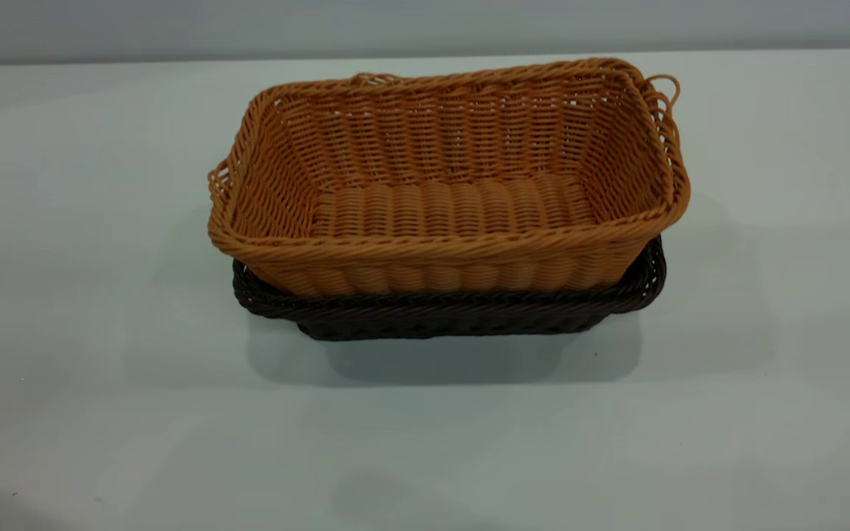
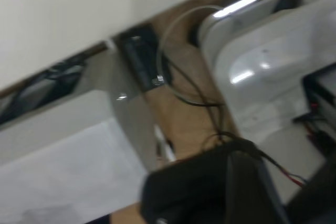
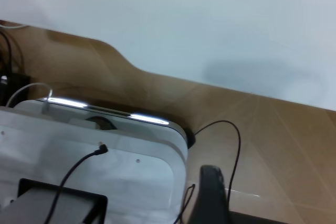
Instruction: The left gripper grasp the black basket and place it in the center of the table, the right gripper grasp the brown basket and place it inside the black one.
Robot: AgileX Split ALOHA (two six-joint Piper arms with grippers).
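Note:
The brown basket (image 1: 448, 177) sits nested inside the black basket (image 1: 454, 313) at the middle of the white table (image 1: 100, 383). It leans slightly, and only the black basket's rim and front wall show beneath it. Neither gripper appears in the exterior view, and nothing touches the baskets. In the left wrist view the left gripper (image 2: 247, 192) is a dark blurred mass held off the table, over the floor. The right wrist view shows the right gripper (image 3: 210, 198) as a dark shape over the floor, beside the table's edge (image 3: 220, 40). Neither wrist view shows a basket.
Bare white tabletop surrounds the baskets on all sides. Off the table, both wrist views show a tan wooden floor (image 3: 273, 129), a white equipment housing (image 3: 105, 166) (image 2: 262, 66) and loose black cables (image 3: 233, 145).

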